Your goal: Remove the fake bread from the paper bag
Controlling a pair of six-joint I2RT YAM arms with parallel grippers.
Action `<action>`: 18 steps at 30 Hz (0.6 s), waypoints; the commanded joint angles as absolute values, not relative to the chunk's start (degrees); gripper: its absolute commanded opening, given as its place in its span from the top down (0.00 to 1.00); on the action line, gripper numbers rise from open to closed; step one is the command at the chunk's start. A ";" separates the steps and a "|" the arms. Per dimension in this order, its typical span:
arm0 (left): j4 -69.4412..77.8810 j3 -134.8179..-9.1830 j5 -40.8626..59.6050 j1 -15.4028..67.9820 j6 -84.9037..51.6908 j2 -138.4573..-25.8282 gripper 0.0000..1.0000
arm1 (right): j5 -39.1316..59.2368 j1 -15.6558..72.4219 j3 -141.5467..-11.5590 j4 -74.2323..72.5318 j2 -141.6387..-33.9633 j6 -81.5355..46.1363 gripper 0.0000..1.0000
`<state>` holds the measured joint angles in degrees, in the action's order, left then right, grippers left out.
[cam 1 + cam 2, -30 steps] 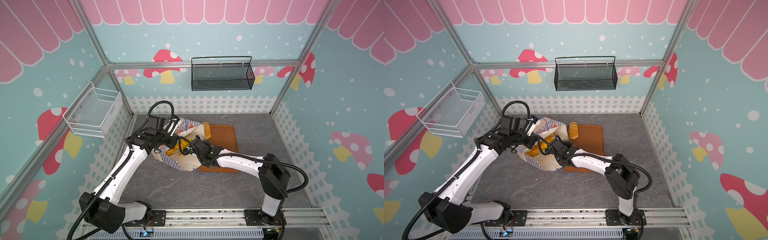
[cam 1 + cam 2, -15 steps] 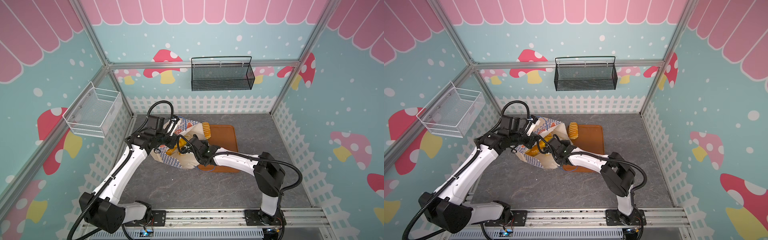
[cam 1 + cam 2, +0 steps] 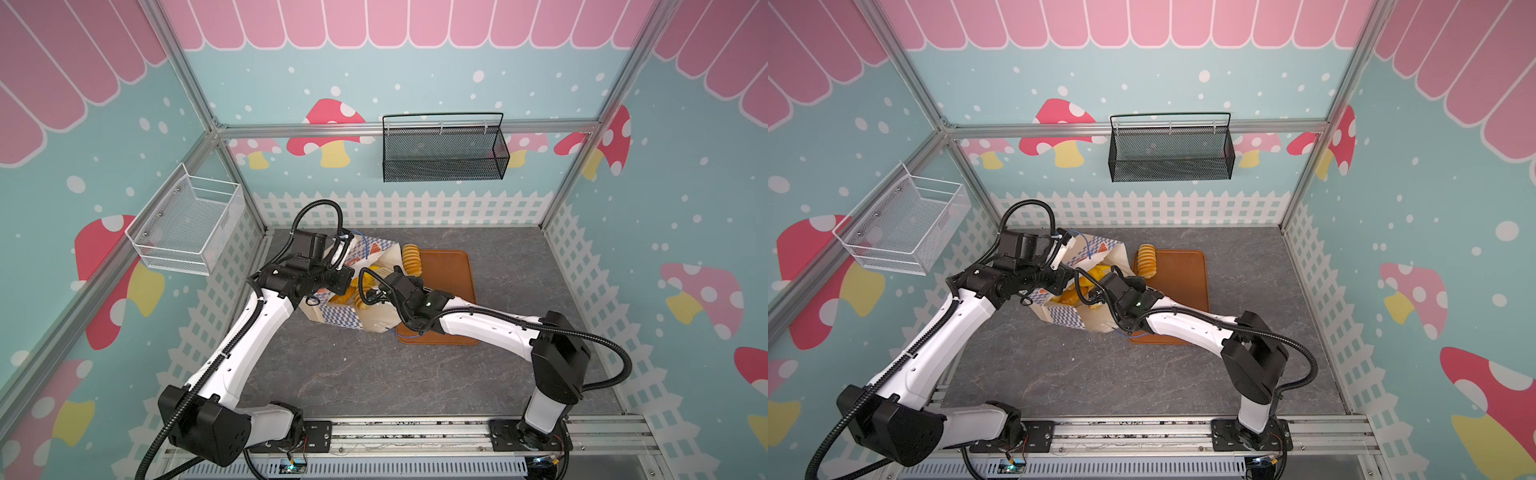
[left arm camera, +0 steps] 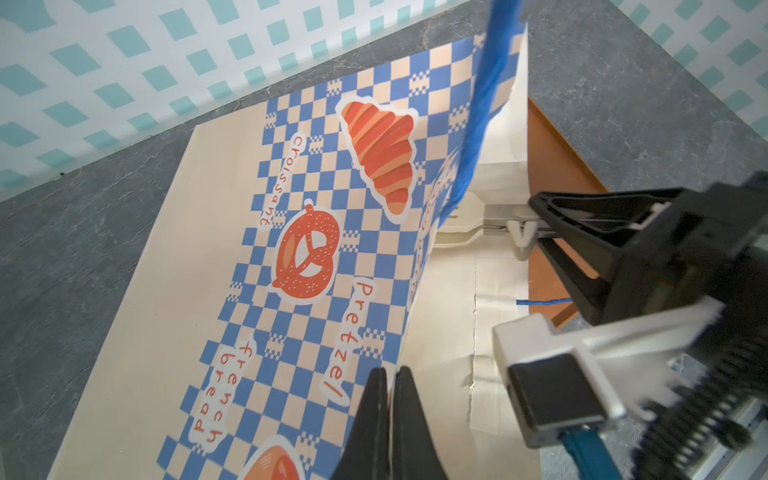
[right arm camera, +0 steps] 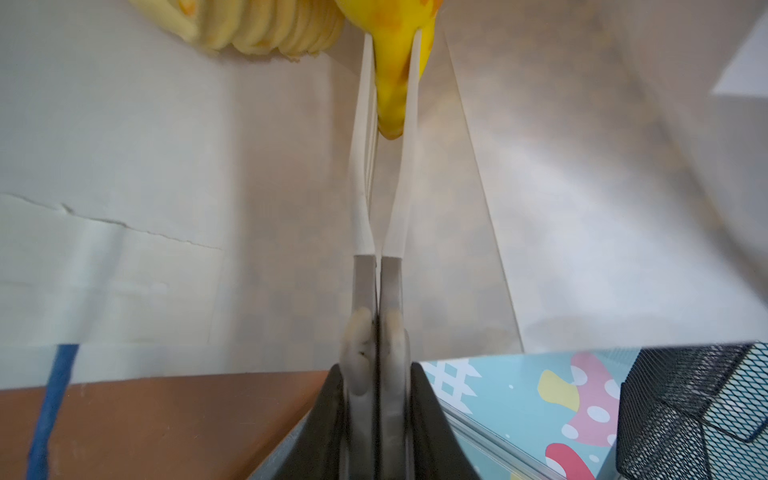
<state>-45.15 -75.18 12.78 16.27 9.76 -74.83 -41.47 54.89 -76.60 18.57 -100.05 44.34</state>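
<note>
so: glossy yellow fake bread, tapered tip pinched in right claw.

Cream checkered paper bag sits on the grey bench, just left of the brown rectangular tray. Golden toy pastries lie in it; a ridged toy loaf rests on the tray's far-left corner.

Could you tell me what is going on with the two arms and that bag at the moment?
The robot is emptying a paper bag. The left tool pinches the bag's rim, holding the mouth open, while the right tool reaches inside, closed on the tip of a yellow pastry. The bag holds more bread. One ridged loaf already sits on the brown tray.
</note>
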 commanded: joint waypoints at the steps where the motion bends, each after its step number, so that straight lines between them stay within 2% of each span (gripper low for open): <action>1: -44.91 -77.47 11.07 15.47 7.67 -75.65 1.00 | -43.68 55.63 -75.09 17.15 -96.64 44.51 0.80; 18: -45.17 -79.21 8.07 14.11 1.28 -77.88 1.00 | -45.28 56.42 -69.53 19.69 -84.11 39.98 0.81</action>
<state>-44.91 -77.32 9.61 14.61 3.16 -77.06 -43.42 55.99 -70.43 19.99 -86.63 42.11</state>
